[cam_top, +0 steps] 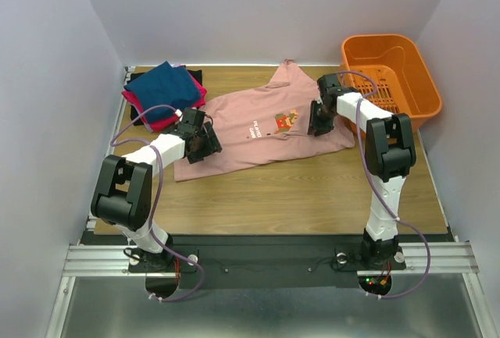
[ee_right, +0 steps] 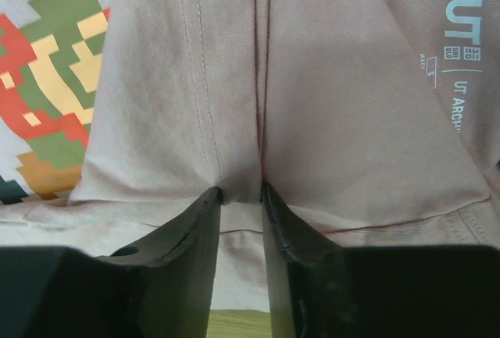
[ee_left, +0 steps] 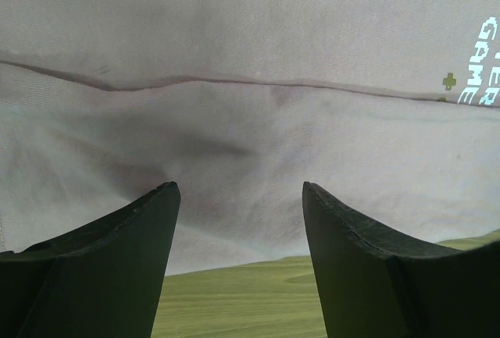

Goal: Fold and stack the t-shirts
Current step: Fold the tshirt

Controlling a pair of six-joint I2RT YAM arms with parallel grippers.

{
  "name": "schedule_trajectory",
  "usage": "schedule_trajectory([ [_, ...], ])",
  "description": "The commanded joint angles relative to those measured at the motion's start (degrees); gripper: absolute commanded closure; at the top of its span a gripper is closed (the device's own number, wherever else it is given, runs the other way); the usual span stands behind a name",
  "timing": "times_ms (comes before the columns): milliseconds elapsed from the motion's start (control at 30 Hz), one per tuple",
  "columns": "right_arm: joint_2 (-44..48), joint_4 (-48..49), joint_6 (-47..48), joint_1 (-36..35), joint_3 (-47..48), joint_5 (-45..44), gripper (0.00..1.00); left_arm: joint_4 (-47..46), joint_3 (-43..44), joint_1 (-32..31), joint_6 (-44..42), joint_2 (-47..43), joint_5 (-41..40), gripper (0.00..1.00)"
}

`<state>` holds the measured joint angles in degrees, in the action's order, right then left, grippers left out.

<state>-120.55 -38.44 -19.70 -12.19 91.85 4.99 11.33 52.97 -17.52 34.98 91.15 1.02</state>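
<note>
Pink tee (cam_top: 234, 119) is spread out flat-ish in the middle of the table (cam_top: 312, 190), collar twd the right, hem twd the left, lying at a bit of a diagonal; pixel print (cam_top: 287, 121) and white text (cam_top: 255, 129) face up. Left gripper (cam_top: 201, 141) sits low at the tee's left side near the hem corner; from the left wrist cam its fingers (ee_left: 117, 244) are spread wide w/ nothing between them, pink cloth (ee_left: 250, 41) just ahead of the tips w/ a long crease running across it, bare wood (ee_left: 234, 299) showing under the tips, so it's right at the edge of the fabric but not gripping afaict. Right gripper (cam_top: 319, 123) is down on the tee's right side, just beside the print; right wrist cam shows the fingers (ee_right: 195, 229) squeezed nearly together w/ a raised ridge of pink fabric (ee_right: 328, 104) running up from the tips, so it's pinching a fold of the tee; print (ee_right: 47, 80) to the left of that ridge, the label text to the right. Back-left corner has the folded pile: navy tee (cam_top: 164, 84) on top, magenta tee (cam_top: 160, 117) under it, black tee (cam_top: 197, 75) peeking out behind, well apart from the right gripper, near the left one. Orange basket (cam_top: 422, 96) sits back-right, just off the tee's collar end.
</note>
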Motion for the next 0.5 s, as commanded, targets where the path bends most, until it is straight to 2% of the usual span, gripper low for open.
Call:
schedule_trajectory([
  [0, 0.41, 2.31, 0.02, -0.12, 1.39, -1.13, 0.72, -0.7, -0.68, 0.03, -0.18, -2.12, -0.58, 0.25],
  [33, 0.41, 2.31, 0.1, -0.21, 1.83, -1.13, 0.76, -0.7, -0.68, 0.03, -0.18, -2.12, -0.58, 0.25],
  [67, 0.41, 2.4, 0.28, -0.21, 2.88, -1.04, 0.85, -0.7, -0.76, 0.03, -0.09, -2.12, -0.58, 0.25],
  [167, -0.47, 2.4, 0.72, -0.21, 4.91, -0.17, 0.99, -0.7, -0.85, 0.03, 0.17, -2.12, -0.58, 0.25],
  [467, -7.57, 2.31, -0.42, -1.61, 18.95, 5.45, 1.0, -0.52, -1.03, 0.03, 0.61, -2.03, -0.58, 0.24],
])
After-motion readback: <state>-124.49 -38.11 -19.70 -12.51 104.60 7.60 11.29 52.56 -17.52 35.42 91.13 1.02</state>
